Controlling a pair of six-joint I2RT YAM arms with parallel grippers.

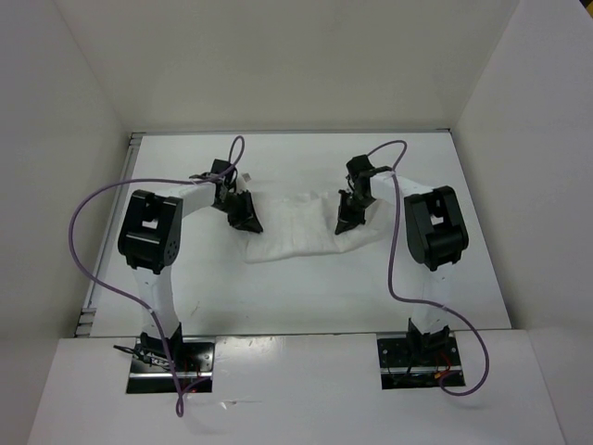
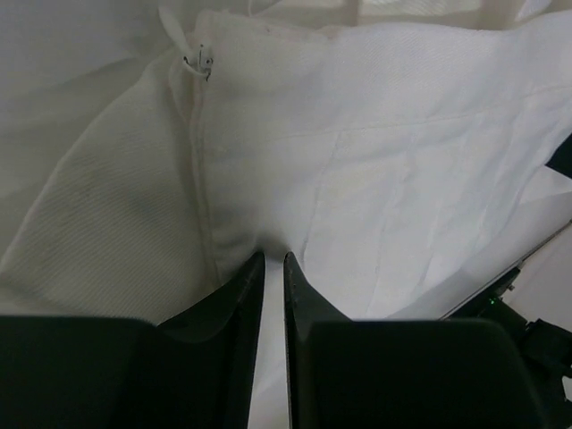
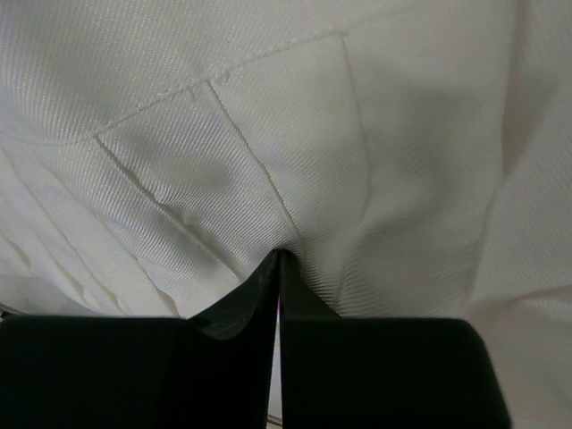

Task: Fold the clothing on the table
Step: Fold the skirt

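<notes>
The clothing (image 1: 306, 232) lies near the far edge of the desk (image 1: 278, 297), with the left hand (image 2: 273, 259) pinched tight on one end and the right hand empty near the other, so both need a grip before they lift together and keep it smooth.

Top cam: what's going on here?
Two arms are working on the clothing, a wrinkled white garment spread on the table. The left gripper pinches fabric near its left end and the right gripper is near its right end, its jaws shut but holding no cloth. The garment lies on the table, with no fold made yet.
</notes>
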